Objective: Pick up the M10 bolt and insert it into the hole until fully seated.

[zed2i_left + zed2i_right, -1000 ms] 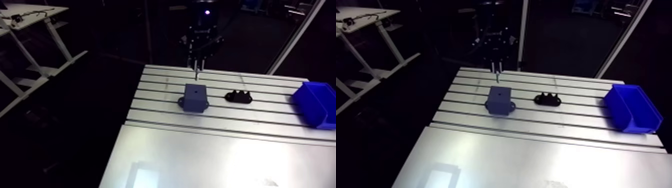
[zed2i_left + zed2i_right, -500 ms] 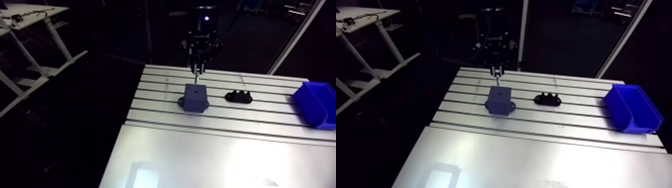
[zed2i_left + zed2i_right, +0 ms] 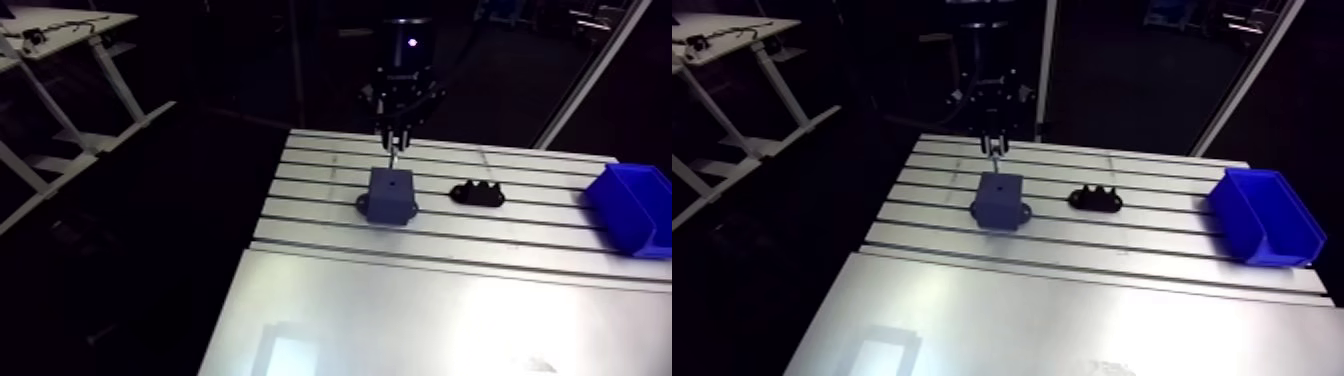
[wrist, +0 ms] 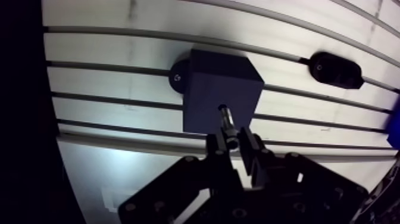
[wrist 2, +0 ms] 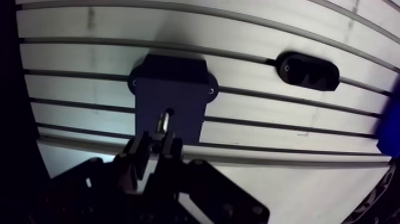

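Observation:
A dark blue block (image 3: 390, 194) with a hole in its top face stands on the slotted table (image 3: 520, 225). My gripper (image 4: 232, 140) hangs right above it, shut on the M10 bolt (image 4: 227, 117), which points down at the block (image 4: 218, 89). In the wrist view the bolt's tip (image 5: 162, 121) lies over the hole (image 5: 169, 111). Whether the tip touches the block I cannot tell. In the arm view the gripper (image 3: 396, 135) sits just behind and above the block, with the bolt (image 3: 394, 155) as a thin pale pin below it.
A black holder (image 3: 477, 193) with notches lies to the right of the block, also seen in the wrist view (image 4: 336, 68). A blue bin (image 3: 632, 208) stands at the table's right edge. A smooth metal plate (image 3: 420, 320) covers the table's near part.
The gripper with the bolt has shifted slightly toward the block and now stands more squarely above it. The block, holder and bin have not moved.

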### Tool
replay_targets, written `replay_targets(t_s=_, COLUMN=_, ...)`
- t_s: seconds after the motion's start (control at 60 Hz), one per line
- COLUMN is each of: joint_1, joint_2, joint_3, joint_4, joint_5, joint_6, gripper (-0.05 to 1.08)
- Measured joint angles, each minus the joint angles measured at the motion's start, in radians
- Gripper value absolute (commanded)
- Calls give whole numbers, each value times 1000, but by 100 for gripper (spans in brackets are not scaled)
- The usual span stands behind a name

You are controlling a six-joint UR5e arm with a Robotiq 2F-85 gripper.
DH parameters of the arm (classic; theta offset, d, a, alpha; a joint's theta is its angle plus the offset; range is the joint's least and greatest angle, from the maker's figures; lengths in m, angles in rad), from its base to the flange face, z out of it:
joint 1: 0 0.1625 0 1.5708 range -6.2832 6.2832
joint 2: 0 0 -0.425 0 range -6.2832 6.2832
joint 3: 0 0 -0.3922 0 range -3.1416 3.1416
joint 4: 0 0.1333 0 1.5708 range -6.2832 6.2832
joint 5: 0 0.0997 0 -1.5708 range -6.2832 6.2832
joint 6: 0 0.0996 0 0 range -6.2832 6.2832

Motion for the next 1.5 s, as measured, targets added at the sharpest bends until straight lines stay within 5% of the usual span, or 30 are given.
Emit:
replay_targets(t_s=0.483, joint_1=0, joint_2=0, joint_3=17, joint_4=-10, joint_5=-2, joint_6=0, gripper=108)
replay_targets(t_s=0.917, joint_1=0, joint_2=4, joint_3=25, joint_4=-23, joint_5=-36, joint_6=0, gripper=108)
replay_targets(t_s=1.5, joint_1=0, joint_2=2, joint_3=26, joint_4=-20, joint_5=-21, joint_6=-5, gripper=108)
